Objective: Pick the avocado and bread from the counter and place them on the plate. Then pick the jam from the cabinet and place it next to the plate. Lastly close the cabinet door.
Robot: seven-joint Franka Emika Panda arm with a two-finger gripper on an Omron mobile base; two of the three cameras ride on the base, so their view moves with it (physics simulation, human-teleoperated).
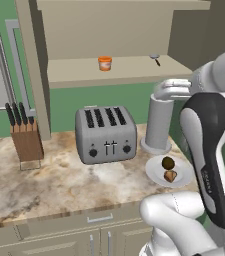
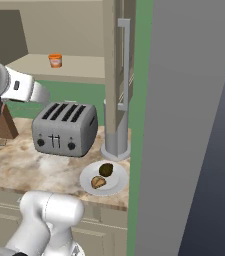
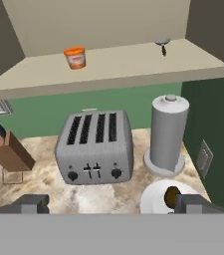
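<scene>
The white plate (image 1: 154,174) (image 2: 118,186) (image 3: 152,198) lies on the marbled counter (image 1: 59,185), right of the toaster. On it rest the dark avocado (image 1: 168,162) (image 2: 106,169) (image 3: 171,195) and the tan bread (image 1: 170,176) (image 2: 98,182). The orange jam (image 1: 104,63) (image 2: 55,60) (image 3: 75,57) stands upright on the shelf of the open cabinet (image 1: 134,69) (image 3: 133,63). In the hand view my gripper (image 3: 112,204) is open and holds nothing, well back from the shelf, with one fingertip (image 3: 31,203) at the lower left and the other partly covering the plate.
A silver toaster (image 1: 105,134) stands mid-counter, with a grey paper towel roll (image 1: 159,125) to its right and a knife block (image 1: 26,140) to its left. A small dark utensil (image 1: 155,58) lies on the shelf's right end. The open cabinet door (image 2: 115,60) juts out above the plate.
</scene>
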